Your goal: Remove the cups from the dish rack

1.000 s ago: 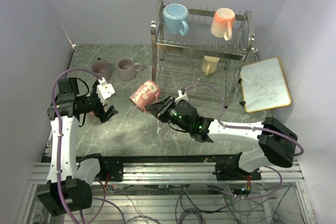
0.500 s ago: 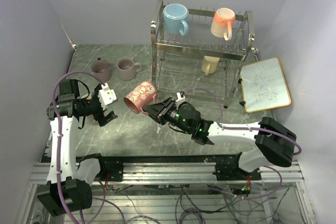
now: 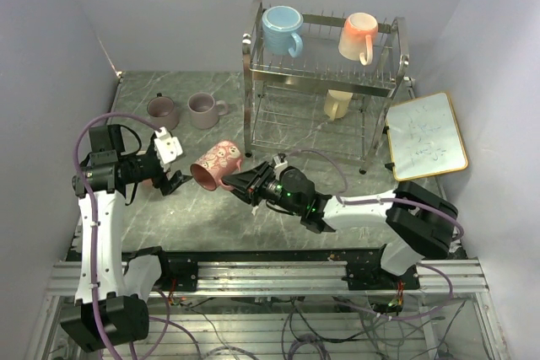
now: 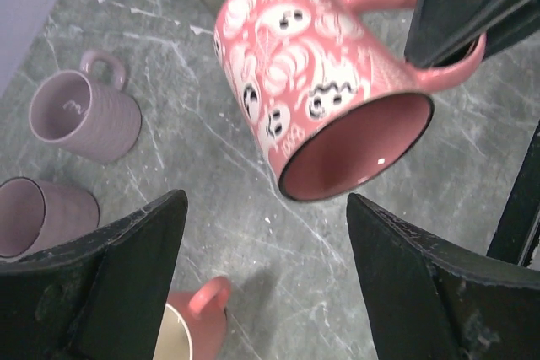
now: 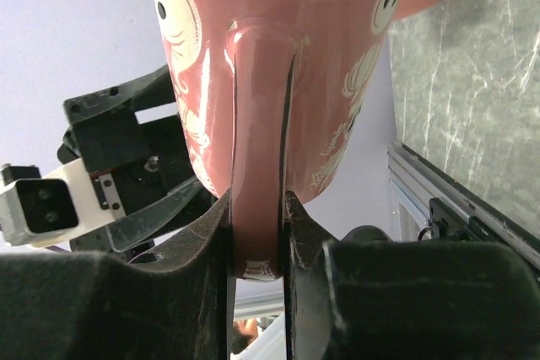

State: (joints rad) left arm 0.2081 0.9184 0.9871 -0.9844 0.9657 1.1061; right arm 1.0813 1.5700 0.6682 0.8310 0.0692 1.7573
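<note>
The right claw point(image 5: 257, 242) is pinching the handle of the red-pink patterned ceramic mug point(image 3: 215, 166), fingers pressed tight on it. That holds the mug up on its side over the left half of the grey marbled tabletop point(image 3: 211, 217), well clear of the shiny chrome wire dish rack point(image 3: 247, 65). Gripping by the handle leaves the body free, which I'd guess is the point. The left claw point(image 3: 175, 170) sits just beside it, spread wide with nothing in it, so it looks like a handover setup. Two mauve mugs point(image 3: 162, 110) stand near the back-left corner, with a salmon mug point(image 4: 198, 322) nearby. The light blue point(image 3: 281, 29), peach-orange point(image 3: 359, 35) and pale yellow point(image 3: 337, 104) mugs are in the rack.
</note>
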